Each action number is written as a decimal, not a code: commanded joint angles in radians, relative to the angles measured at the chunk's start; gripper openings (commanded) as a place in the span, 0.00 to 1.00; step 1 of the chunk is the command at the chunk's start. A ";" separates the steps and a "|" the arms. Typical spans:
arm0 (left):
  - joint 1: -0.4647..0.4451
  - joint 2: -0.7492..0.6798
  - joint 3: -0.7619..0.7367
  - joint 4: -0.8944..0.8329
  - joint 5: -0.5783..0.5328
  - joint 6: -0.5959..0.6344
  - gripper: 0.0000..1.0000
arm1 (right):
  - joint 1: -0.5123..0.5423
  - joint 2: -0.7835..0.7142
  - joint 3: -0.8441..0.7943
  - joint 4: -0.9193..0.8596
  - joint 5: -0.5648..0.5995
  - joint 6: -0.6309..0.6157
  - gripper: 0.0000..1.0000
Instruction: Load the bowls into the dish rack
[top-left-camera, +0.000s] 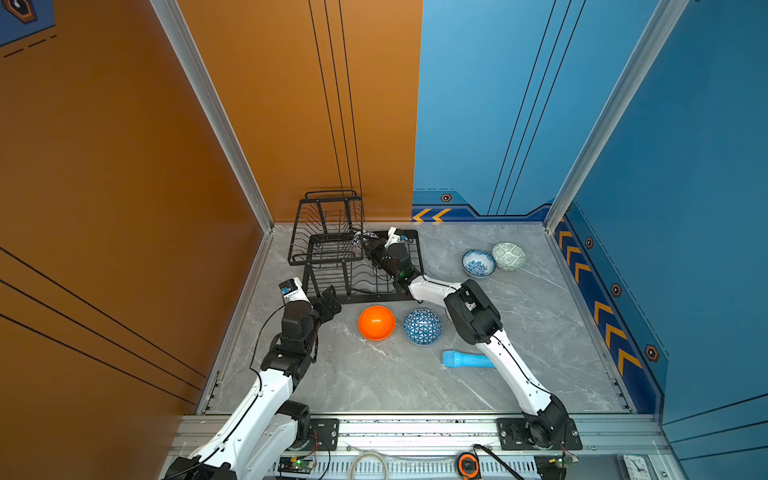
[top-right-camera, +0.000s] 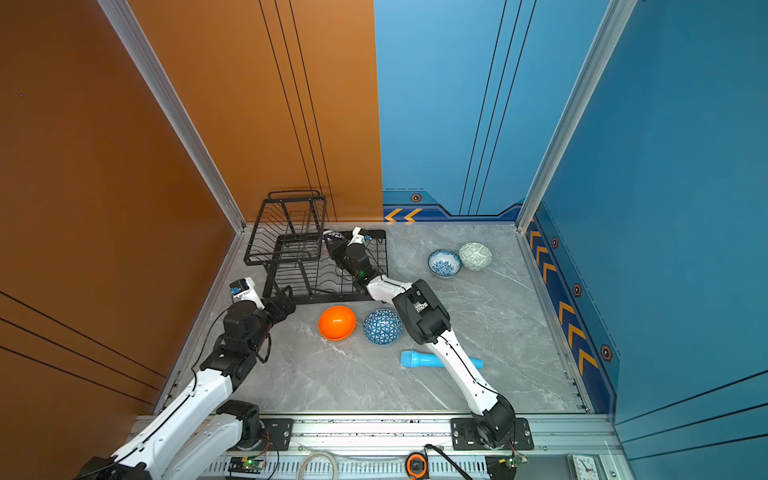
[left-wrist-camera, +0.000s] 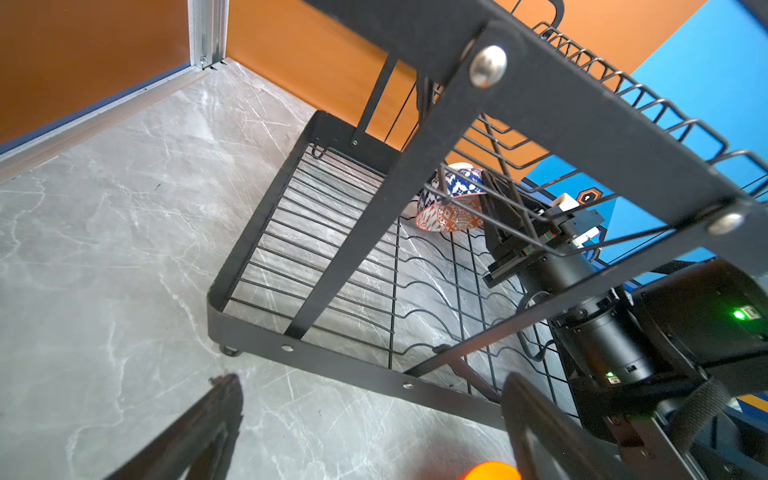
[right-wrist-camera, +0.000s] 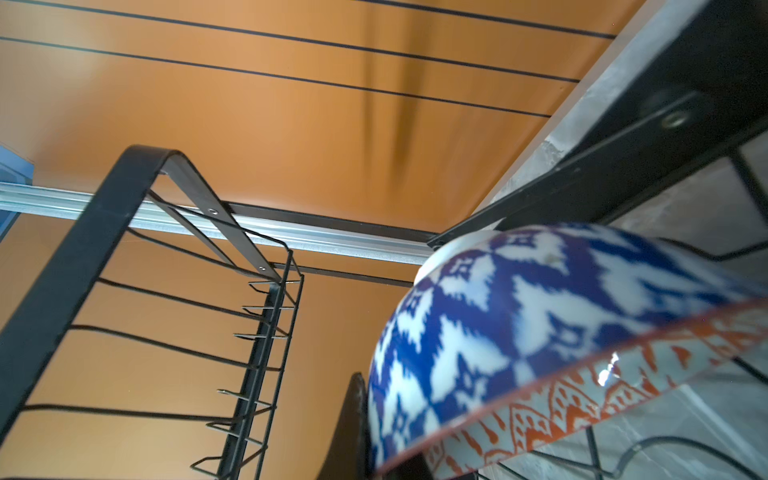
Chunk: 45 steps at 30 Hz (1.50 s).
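Beside the front-left corner of the dish rack (top-left-camera: 365, 297), the left gripper (top-left-camera: 330, 301) gapes empty. Over its lower tray, the right gripper (top-left-camera: 365, 242) clamps a blue-and-orange bowl (right-wrist-camera: 540, 332). On the table (top-left-camera: 374, 386) rest an orange bowl (top-left-camera: 376, 323), triangle bowl (top-left-camera: 422, 326), floral bowl (top-left-camera: 478, 262) and green bowl (top-left-camera: 508, 256).

Dish rack (top-left-camera: 365, 297), far-left corner of worktop (top-left-camera: 374, 374): blue-orange patterned bowl (left-wrist-camera: 451, 208) tilted inside lower tier. Orange bowl (top-left-camera: 376, 323) and triangle-patterned bowl (top-left-camera: 422, 326) just before it. Floral bowl (top-left-camera: 478, 263) and green bowl (top-left-camera: 508, 256) side by side, far-right.

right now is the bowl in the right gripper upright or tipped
Tipped: the bowl shows blue-white outside and orange-patterned inside, rim pinched in the right gripper.
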 joint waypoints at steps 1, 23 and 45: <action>-0.010 -0.001 -0.002 -0.015 0.026 -0.014 0.98 | 0.000 0.013 0.074 0.029 0.033 -0.038 0.00; -0.003 0.072 0.000 0.083 0.089 -0.041 0.98 | 0.043 0.132 0.207 0.046 0.095 -0.076 0.00; 0.001 0.093 0.001 0.103 0.120 -0.045 0.98 | 0.040 0.180 0.202 0.073 0.162 -0.072 0.00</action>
